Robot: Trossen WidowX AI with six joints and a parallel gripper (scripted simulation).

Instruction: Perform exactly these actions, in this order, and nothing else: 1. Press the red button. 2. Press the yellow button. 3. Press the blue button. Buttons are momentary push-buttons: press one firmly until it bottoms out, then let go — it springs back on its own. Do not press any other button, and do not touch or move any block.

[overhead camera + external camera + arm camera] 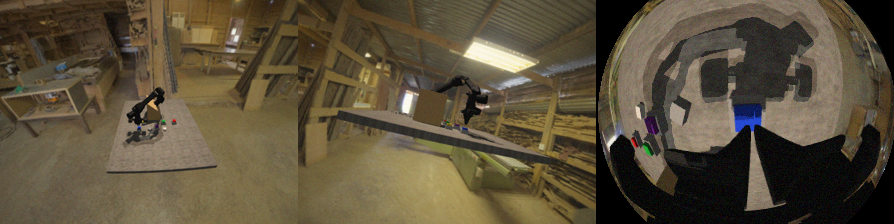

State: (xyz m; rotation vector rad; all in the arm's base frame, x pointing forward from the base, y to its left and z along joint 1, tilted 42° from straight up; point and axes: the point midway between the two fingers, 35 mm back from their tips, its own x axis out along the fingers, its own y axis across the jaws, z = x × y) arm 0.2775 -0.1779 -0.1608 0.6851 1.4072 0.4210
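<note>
My gripper [139,124] [466,123] [751,129] is shut with nothing between its fingertips. It points down and hangs a little above the blue button [139,128] [464,129] [748,117]. In the wrist view the fingertips overlap that button's near edge. The yellow button [143,122] [449,124] stands behind the gripper in the top view, partly covered, and does not show in the wrist view. The red button [174,120] [634,142] stands farthest right in the top view.
The green button [163,121] [648,148] and purple button [157,126] [457,125] [651,125] stand between red and blue. A white block [165,129] [640,110] and a pale block [679,113] lie near the purple button. A tall brown box [154,114] [430,106] stands behind the buttons.
</note>
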